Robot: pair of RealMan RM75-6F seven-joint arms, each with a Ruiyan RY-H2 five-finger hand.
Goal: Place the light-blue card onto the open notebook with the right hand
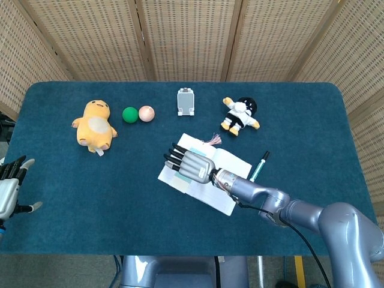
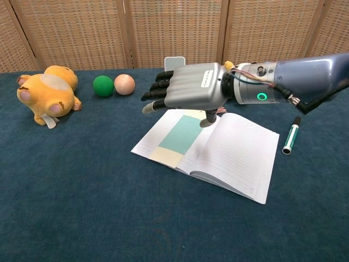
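Observation:
The light-blue card [image 2: 181, 137], with a pale yellow strip at its near end, lies flat on the left page of the open notebook [image 2: 240, 153]. My right hand [image 2: 188, 93] hovers just above it, palm down and fingers spread, holding nothing. In the head view the right hand [image 1: 191, 165] covers most of the card over the notebook [image 1: 233, 162]; a pink tassel [image 1: 213, 140] shows at the far edge. My left hand [image 1: 11, 186] is at the table's left edge, fingers apart and empty.
A yellow plush [image 1: 94, 125], a green ball [image 1: 130, 114] and a peach ball [image 1: 146, 113] sit at the back left. A grey phone stand [image 1: 186, 101] and a small doll [image 1: 240, 115] stand behind the notebook. A green marker [image 1: 259, 166] lies right of it.

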